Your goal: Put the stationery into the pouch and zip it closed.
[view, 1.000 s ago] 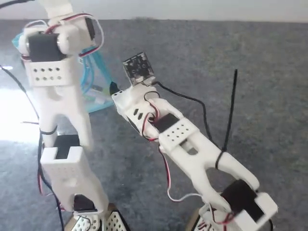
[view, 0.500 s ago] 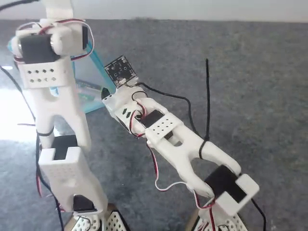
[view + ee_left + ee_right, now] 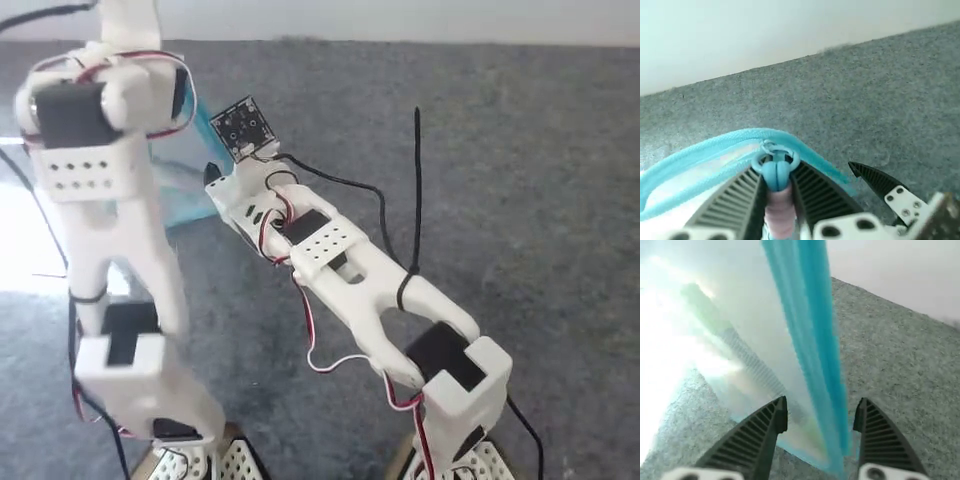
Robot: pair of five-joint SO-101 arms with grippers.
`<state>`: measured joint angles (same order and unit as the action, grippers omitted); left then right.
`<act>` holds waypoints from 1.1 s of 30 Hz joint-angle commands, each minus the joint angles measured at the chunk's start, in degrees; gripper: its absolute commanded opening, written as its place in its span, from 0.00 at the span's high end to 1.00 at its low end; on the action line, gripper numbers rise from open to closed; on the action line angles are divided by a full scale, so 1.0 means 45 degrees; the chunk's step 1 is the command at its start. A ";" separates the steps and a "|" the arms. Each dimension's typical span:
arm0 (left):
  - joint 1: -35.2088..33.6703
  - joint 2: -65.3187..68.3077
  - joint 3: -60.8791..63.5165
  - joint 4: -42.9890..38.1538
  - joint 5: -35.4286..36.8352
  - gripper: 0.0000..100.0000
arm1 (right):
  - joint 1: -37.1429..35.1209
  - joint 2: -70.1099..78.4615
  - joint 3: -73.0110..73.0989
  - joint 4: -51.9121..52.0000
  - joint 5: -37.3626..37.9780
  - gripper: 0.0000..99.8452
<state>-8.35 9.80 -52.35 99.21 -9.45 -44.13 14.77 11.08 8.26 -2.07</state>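
The pouch [image 3: 188, 195] is clear plastic with a light-blue zipper edge and stands on the grey carpet behind the left arm. My left gripper [image 3: 775, 182] is shut on the blue zipper pull [image 3: 774, 170], which has a pink tab, at the top of the pouch's zipper [image 3: 700, 150]. My right gripper [image 3: 822, 405] is open and straddles the pouch's blue side edge [image 3: 815, 340], one finger on each side, without touching it. Its black fingertip [image 3: 872, 177] shows beside the pouch. A greenish item [image 3: 697, 295] shows faintly through the clear wall.
Grey carpet [image 3: 520, 150] spreads to the right, bare apart from the right arm's black cable [image 3: 415, 190]. A pale wall [image 3: 400, 20] runs along the far edge. Both arm bases [image 3: 190, 455] stand at the near edge.
The right arm has swung left and forward, bringing its gripper up to the pouch's edge. The left arm has turned a little with the pouch top.
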 commanded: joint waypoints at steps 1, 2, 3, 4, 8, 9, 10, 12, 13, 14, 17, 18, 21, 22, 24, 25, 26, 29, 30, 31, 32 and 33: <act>0.0332 -0.1719 0.0615 0.0274 -0.0117 0.99 | 0.0166 -0.0225 -0.0742 0.0010 0.0195 0.78; 0.0332 -0.1856 0.0694 0.0293 -0.0117 0.99 | 0.0166 -0.0244 -0.0723 0.0010 0.0195 0.78; 0.0332 -0.1915 0.0713 0.0293 -0.0117 0.99 | 0.0166 -0.0244 -0.0723 0.0010 0.0195 0.78; 0.0293 -0.1954 0.0752 0.0293 -0.0117 0.99 | 0.0186 -0.0244 -0.0742 0.0010 0.0195 0.78; 0.0117 -0.1954 0.1358 0.0313 -0.0352 0.99 | 0.0811 -0.0342 -0.0781 -0.0010 0.0195 0.78; 0.0078 -0.1973 0.1592 0.0313 -0.0391 0.99 | 0.1006 -0.0537 -0.0781 -0.0029 0.0195 0.78; 0.0059 -0.1954 0.1748 0.0313 -0.0410 0.99 | 0.1123 -0.0772 -0.0742 0.0010 0.0156 0.78; -0.0039 -0.1954 0.2042 0.0293 -0.0410 0.99 | 0.1260 -0.1358 -0.0664 0.0029 0.0176 0.78; -0.0059 -0.1954 0.2061 0.0293 -0.0410 0.99 | 0.1299 -0.1651 -0.0664 0.0127 0.0176 0.78; -0.0059 -0.1954 0.2042 0.0293 -0.0410 0.99 | 0.1397 -0.1944 -0.0664 0.0322 0.0176 0.78; -0.0059 -0.2032 0.2042 0.0293 -0.0449 0.99 | 0.1455 -0.2647 -0.0684 0.0440 0.0215 0.78; -0.0020 -0.2032 0.2100 0.0313 -0.0527 0.99 | 0.1436 -0.2725 -0.0723 0.0440 0.0391 0.78; -0.0020 -0.1993 0.2120 0.0313 -0.0645 0.99 | 0.1221 -0.2823 -0.0781 0.0186 0.1524 0.78; -0.0020 -0.1954 0.2120 0.0313 -0.0645 0.99 | 0.1084 -0.2764 -0.0821 0.0107 0.1817 0.78; -0.0078 -0.1934 0.2120 0.0313 -0.0664 0.99 | 0.1045 -0.2725 -0.0899 0.0127 0.2403 0.78; -0.0078 -0.1934 0.2120 0.0313 -0.0684 0.99 | 0.1026 -0.2725 -0.0899 0.0244 0.2618 0.78; -0.0098 -0.1954 0.2120 0.0313 -0.0684 0.99 | 0.1026 -0.2745 -0.0918 0.0498 0.2794 0.78; -0.0098 -0.1954 0.2120 0.0313 -0.0684 0.99 | 0.1006 -0.2842 -0.1641 0.2042 0.2891 0.78; -0.0098 -0.1934 0.2120 0.0313 -0.0684 0.99 | 0.1045 -0.2882 -0.1954 0.2823 0.2872 0.78; -0.0098 -0.1934 0.2159 0.0313 -0.0684 0.99 | 0.1045 -0.2960 -0.2266 0.3565 0.2813 0.78; -0.0098 -0.1934 0.2256 0.0313 -0.0684 0.99 | 0.1045 -0.3096 -0.2462 0.4190 0.2813 0.78; -0.0098 -0.1954 0.2335 0.0313 -0.0684 0.99 | 0.1026 -0.3233 -0.2520 0.4659 0.2813 0.78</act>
<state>-8.35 4.18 -42.42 99.03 -11.91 -39.30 5.71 4.48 22.33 9.80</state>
